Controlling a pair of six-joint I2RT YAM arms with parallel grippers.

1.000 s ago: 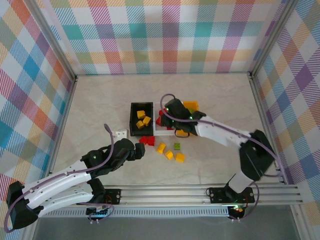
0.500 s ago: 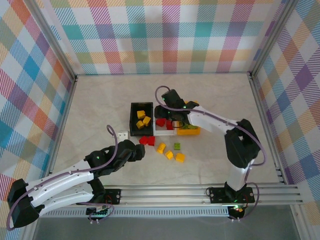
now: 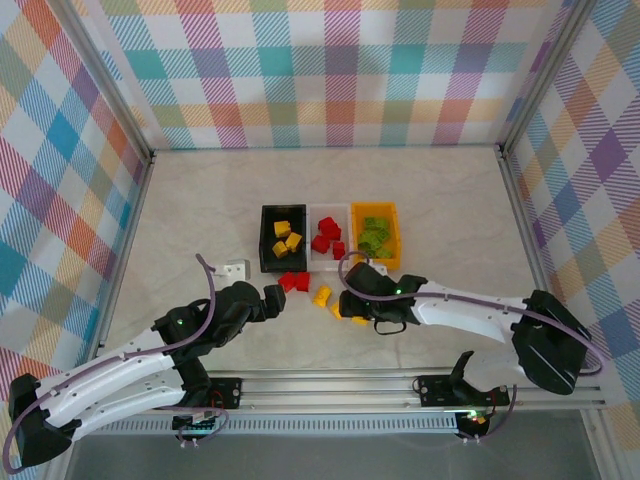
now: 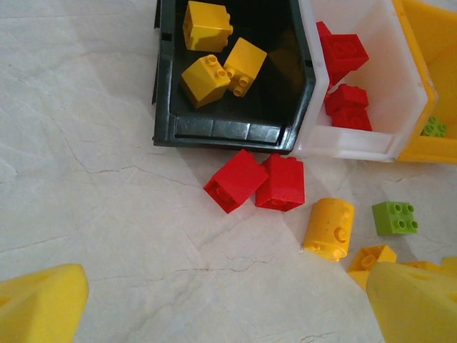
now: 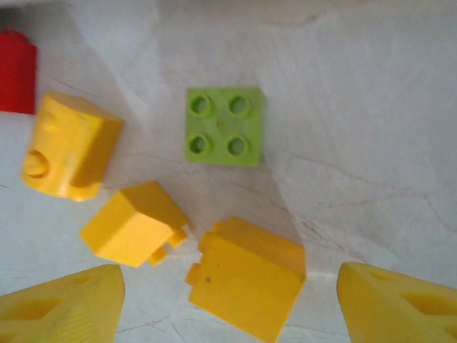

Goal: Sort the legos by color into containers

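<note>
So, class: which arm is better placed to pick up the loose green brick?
Probably right: the right arm has its open jaws above the green brick, centred just ahead of them. The left arm faces the two red bricks, the green one off to the side.

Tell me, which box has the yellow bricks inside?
The black bin, on the left of the row, holds the yellow bricks. The white bin in the middle holds red bricks, and the orange-yellow bin holds green bricks.

The light was bright and even. Soft shadows lay beside the small green plastic brick [image 5: 223, 126]. The right gripper's yellow fingertips [image 5: 61, 304] looked blurry.
</note>
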